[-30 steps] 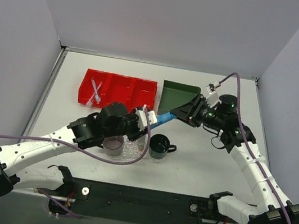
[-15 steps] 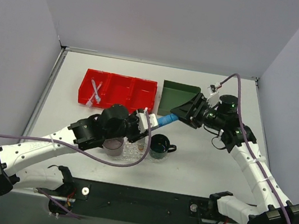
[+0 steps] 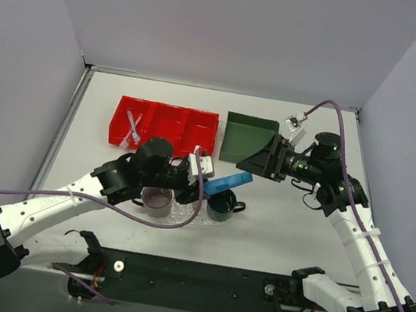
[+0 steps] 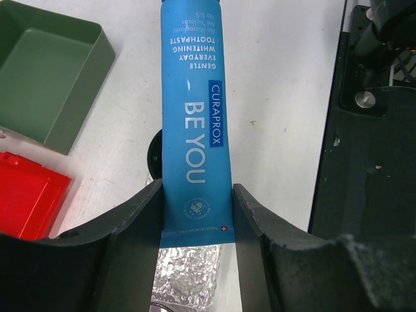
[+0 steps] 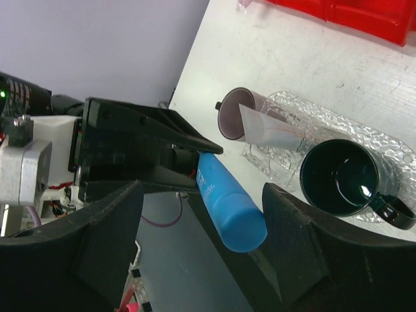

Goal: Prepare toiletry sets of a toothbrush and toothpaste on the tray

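My left gripper (image 4: 195,195) is clamped on the blue flat-ended toothpaste tube (image 4: 194,97), one finger pressed on each long edge near its crimped tail. Its face reads "BE YOU" in white, with "gentle everyday whitening toothpaste" in smaller print. In the top view the tube (image 3: 229,183) juts from that gripper (image 3: 202,167) toward 2 o'clock. It hangs in the air over the far rim of the dark green glossy mug (image 3: 222,203).

My right gripper (image 5: 203,188) has its jaws spread wide, and the tube's rounded end (image 5: 231,208) shows between them without touching either. From above, this gripper (image 3: 261,158) hangs at the near edge of the dark green square plastic bin (image 3: 243,134), just apart from the tube tip.

The clear bumpy oval plastic tray (image 5: 286,101) lies at 6 o'clock of the red three-compartment plastic bin (image 3: 165,127). It carries the mug at its 3 o'clock end and a mauve round cup (image 5: 234,114) at its 9 o'clock end. A white flat tube (image 5: 273,130) stands between the cup and the mug.

The bare white tabletop (image 3: 284,223) runs from the mug toward 3 o'clock up to the side wall. At 12 o'clock the two bins stand close together, with a narrow strip of table between them and the back wall.
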